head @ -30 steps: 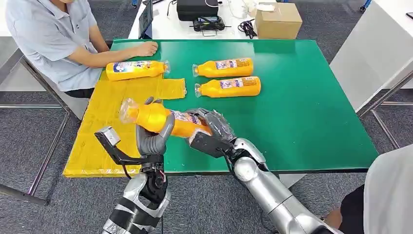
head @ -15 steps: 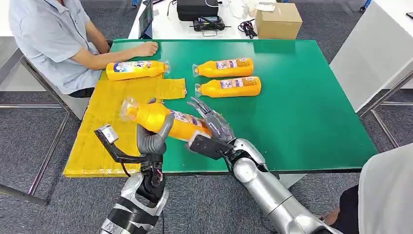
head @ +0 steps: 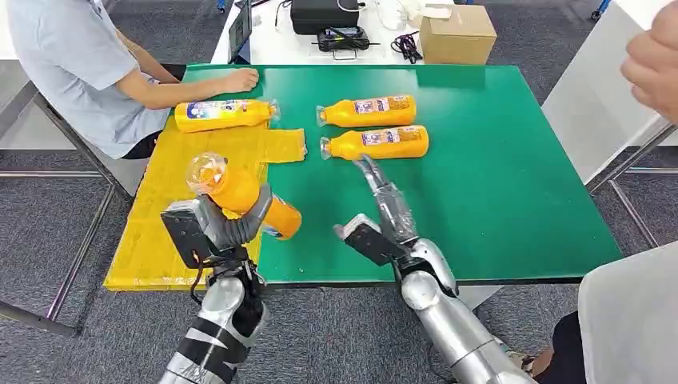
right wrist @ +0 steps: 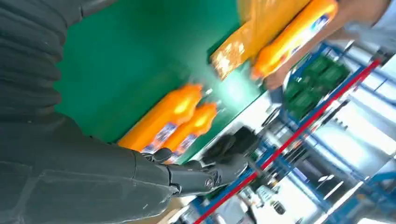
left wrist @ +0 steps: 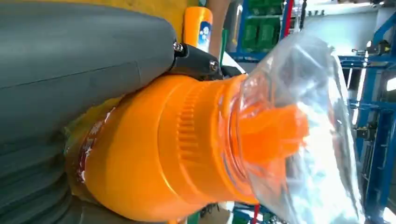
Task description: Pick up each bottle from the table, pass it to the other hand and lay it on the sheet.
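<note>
My left hand (head: pixel 240 220) grips an orange bottle (head: pixel 240 194) around its body, over the right edge of the yellow sheet (head: pixel 172 204). Its clear-wrapped cap points up and away; the same bottle (left wrist: pixel 177 149) looms close in the left wrist view. My right hand (head: pixel 384 204) is open with fingers stretched forward above the green table (head: pixel 496 184), just short of the nearer of two orange bottles (head: pixel 376 143). The farther bottle (head: pixel 369 111) lies behind it. Another orange bottle (head: pixel 224 114) lies at the sheet's far end.
A seated person's hand (head: pixel 240 79) rests on the table by the sheet's far bottle. Another person's hand (head: pixel 654 60) shows at the upper right. A cardboard box (head: pixel 457 34) and black equipment (head: pixel 324 16) stand behind the table.
My right hand let go of the bottle, opened and swung right and forward toward the two bottles. My left hand kept the bottle, tilting it more upright and drawing it left.
</note>
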Available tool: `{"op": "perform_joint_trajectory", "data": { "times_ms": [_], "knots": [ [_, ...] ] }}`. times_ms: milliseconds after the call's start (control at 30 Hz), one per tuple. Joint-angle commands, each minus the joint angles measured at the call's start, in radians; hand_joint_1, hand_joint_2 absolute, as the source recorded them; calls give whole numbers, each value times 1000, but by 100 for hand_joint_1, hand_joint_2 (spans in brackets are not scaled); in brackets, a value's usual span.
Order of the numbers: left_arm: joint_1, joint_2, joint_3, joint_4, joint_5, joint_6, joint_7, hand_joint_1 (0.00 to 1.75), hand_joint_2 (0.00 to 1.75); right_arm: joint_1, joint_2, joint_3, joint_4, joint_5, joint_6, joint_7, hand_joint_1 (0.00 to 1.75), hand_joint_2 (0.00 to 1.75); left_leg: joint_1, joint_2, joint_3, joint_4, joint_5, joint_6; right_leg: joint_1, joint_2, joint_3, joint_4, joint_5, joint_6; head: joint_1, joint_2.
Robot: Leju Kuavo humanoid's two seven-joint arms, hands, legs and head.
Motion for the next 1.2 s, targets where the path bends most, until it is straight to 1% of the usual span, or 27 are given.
{"op": "perform_joint_trajectory", "data": {
  "times_ms": [33, 67, 100, 133, 167, 200, 267, 367, 400, 433, 467, 500, 533, 567, 667, 700, 733, 767, 800, 867, 900, 967, 1000, 1100, 1200],
  "knots": [
    [-131, 23, 256, 283, -205, 96, 40, 175, 175, 99, 4, -191, -82, -5, -73, -26, 0, 175, 1, 0, 7, -2, -1, -2, 1, 0, 7, -1, -1, -3, 0, 0],
    [-131, 23, 278, 289, -226, 96, 35, 175, 175, 112, 6, -205, -95, -6, -75, -27, 0, 175, 1, 0, 8, -2, -1, -3, 1, -1, 8, -1, -2, -4, 0, 0],
    [-128, 8, 340, 295, -338, 96, 37, 175, 175, 129, 13, -227, -113, -11, -80, -33, 0, 175, 1, -1, 4, -2, 0, -2, 1, -2, 4, -1, -1, -2, 0, 0],
    [-119, -12, 424, 286, -546, 96, 63, 175, 175, 140, 18, -240, -126, -13, -74, -43, 0, 175, 0, -1, 4, -1, 0, -1, 1, -1, 4, -1, -1, -2, 1, 0],
    [-119, -12, 424, 286, -546, 96, 63, 175, 175, 140, 18, -240, -126, -13, -74, -43, 0, 175, 1, 0, 8, -2, -1, -2, 1, -1, 7, -1, -2, -3, 0, 0],
    [-103, -46, 541, 246, -799, 96, 81, 175, 175, 141, 20, -242, -128, -10, -58, -49, 0, 175, 0, 0, 3, -1, -1, -1, 1, 0, 3, -1, -1, -2, 0, 0],
    [-105, -47, 599, 243, -1095, 96, 160, 175, 175, 132, 28, -241, -122, -11, -35, -55, 0, 175, 1, 1, 8, -2, -2, -2, 1, 0, 7, -1, -3, -3, 0, 0],
    [-105, -47, 599, 243, -1095, 96, 160, 175, 175, 132, 28, -241, -122, -11, -35, -55, 0, 175, 1, 3, 3, 0, -1, -1, 1, 2, 2, 0, 0, -1, 0, 0],
    [-113, -43, 618, 252, -1189, 96, 177, 175, 175, 120, 33, -239, -111, -11, -29, -55, 0, 175, 1, 3, 4, 0, -2, -1, 1, 2, 3, 0, -1, -2, 0, 0],
    [-127, -15, 580, 292, -1335, 96, 248, 175, 175, 116, 32, -236, -109, -9, -24, -59, 0, 175, 1, 3, 6, 0, -2, -2, 1, 2, 5, 1, -2, -2, 0, 0],
    [-131, 1, 553, 297, -1388, 96, 276, 175, 175, 114, 32, -234, -110, -10, -19, -62, 0, 175, 1, 2, 3, 0, -1, -1, 1, 1, 2, 0, -1, -2, 0, 0],
    [-133, 11, 542, 291, -1399, 96, 268, 175, 175, 113, 32, -234, -114, -15, -14, -66, 0, 175, 0, 2, 2, -1, 0, -1, 0, 1, 1, 0, 0, -1, 0, 0],
    [-139, 28, 511, 310, -1453, 96, 300, 175, 175, 114, 33, -233, -117, -19, -9, -71, 0, 175, 1, 2, 4, 0, -1, -2, 1, 1, 3, 0, -1, -2, 0, 0],
    [-151, 72, 414, 337, -1577, 96, 356, 175, 175, 114, 32, -226, -121, -22, -4, -73, 0, 175, 1, 2, 3, -1, 0, -1, 1, 1, 2, 0, 0, -2, 0, 0],
    [-151, 72, 414, 337, -1577, 96, 356, 175, 175, 114, 32, -226, -121, -22, -4, -73, 0, 175, 1, 2, 3, -1, 0, -1, 1, 1, 2, 0, 0, -2, 0, 0],
    [-159, 81, 386, 363, -1581, 96, 373, 175, 175, 113, 32, -223, -120, -24, -1, -75, 0, 175, 1, 2, 3, -1, 0, -2, 1, 1, 2, 0, -1, -2, 0, 0],
    [-160, 82, 383, 364, -1581, 96, 376, 175, 175, 113, 33, -222, -119, -24, -1, -75, 0, 175, 1, 2, 4, -1, -1, -2, 1, 1, 3, 0, -1, -2, 0, 0],
    [-252, 92, 211, 642, -1590, 96, 375, 175, 175, 95, 45, -205, -87, -40, 23, -86, 0, 175, 0, 0, 3, -1, 0, -1, 0, -1, 2, 0, -1, -2, 0, 0],
    [-252, 92, 211, 642, -1590, 96, 375, 175, 175, 95, 45, -205, -87, -40, 23, -86, 0, 175, 0, -1, 7, -2, 0, -1, 1, -2, 6, -1, -2, -3, 0, 0],
    [-252, 92, 211, 642, -1590, 96, 375, 175, 175, 95, 45, -205, -87, -40, 23, -86, 0, 175, 0, 0, 3, -1, 0, -1, 0, 0, 3, 0, 0, -1, 0, 0],
    [-254, 91, 194, 662, -1595, 96, 374, 175, 175, 94, 46, -204, -87, -40, 24, -86, 0, 175, 0, 2, 5, -1, -1, -1, 0, 2, 4, 0, -1, -2, 0, 0],
    [-273, 96, 153, 722, -1590, 78, 350, 175, 175, 88, 47, -199, -81, -44, 31, -91, 0, 175, 0, 1, 3, -1, 0, -1, 0, 1, 3, 0, -1, -1, 0, 0],
    [-278, 101, 119, 754, -1595, 56, 332, 175, 175, 79, 52, -190, -70, -46, 40, -95, 0, 175, 0, 2, 5, -1, -1, -1, 1, 1, 5, 0, -1, -2, 0, 0],
    [-278, 110, 59, 803, -1594, 26, 292, 175, 175, 55, 65, -168, -32, -47, 55, -100, 0, 175, 0, 1, 3, -1, 0, -1, 0, 1, 2, 0, 0, -1, 0, 0],
    [-274, 112, 50, 807, -1593, 29, 296, 175, 175, 51, 71, -162, -23, -48, 58, -101, 0, 175, 1, 5, 5, 0, -1, -1, 1, 4, 4, 0, 0, -2, 0, 0]
  ]
}}
